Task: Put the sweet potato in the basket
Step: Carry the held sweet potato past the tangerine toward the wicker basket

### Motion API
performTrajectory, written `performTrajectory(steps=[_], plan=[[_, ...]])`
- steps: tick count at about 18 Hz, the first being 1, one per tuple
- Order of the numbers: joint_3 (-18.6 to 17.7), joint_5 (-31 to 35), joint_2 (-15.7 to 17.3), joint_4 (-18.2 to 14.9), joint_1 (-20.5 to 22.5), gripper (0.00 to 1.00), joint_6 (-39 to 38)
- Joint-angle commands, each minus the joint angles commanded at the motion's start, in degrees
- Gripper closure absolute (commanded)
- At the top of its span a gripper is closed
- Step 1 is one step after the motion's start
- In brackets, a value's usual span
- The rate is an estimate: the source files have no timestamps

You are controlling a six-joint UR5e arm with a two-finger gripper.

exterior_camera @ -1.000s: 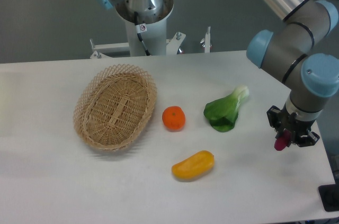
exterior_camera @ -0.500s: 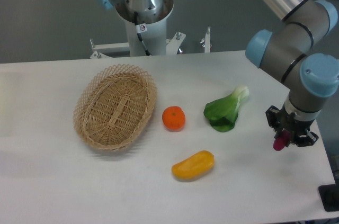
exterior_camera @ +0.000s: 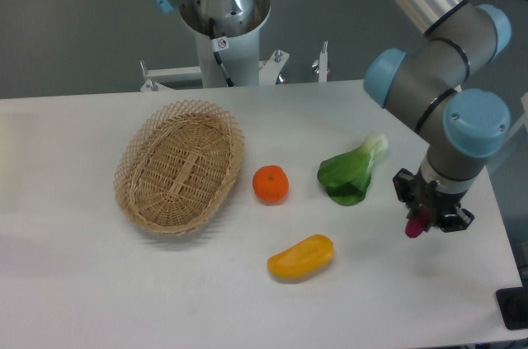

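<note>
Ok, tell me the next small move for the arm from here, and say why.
Probably carry on leftward toward the basket, staying high. The gripper is shut on the sweet potato, only its reddish end showing, over the right side of the table. The basket sits far left, with the bok choy, orange and yellow vegetable lying between, so height should clear them.

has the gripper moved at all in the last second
Yes. The gripper, shut on the sweet potato, has shifted left across the picture, closing its gap to the bok choy, which has stayed put.
</note>
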Motion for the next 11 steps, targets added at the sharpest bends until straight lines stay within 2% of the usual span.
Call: performTrajectory(steps=[4, 6, 11], plan=[[-5.7, 0.0, 2.5, 5.4, -2.9, 0.69, -4.4], [-8.0, 0.1, 3.6, 7.0, -4.6, 0.69, -5.7], [-10.6, 0.1, 5.1, 7.5, -7.4, 0.70, -8.5]])
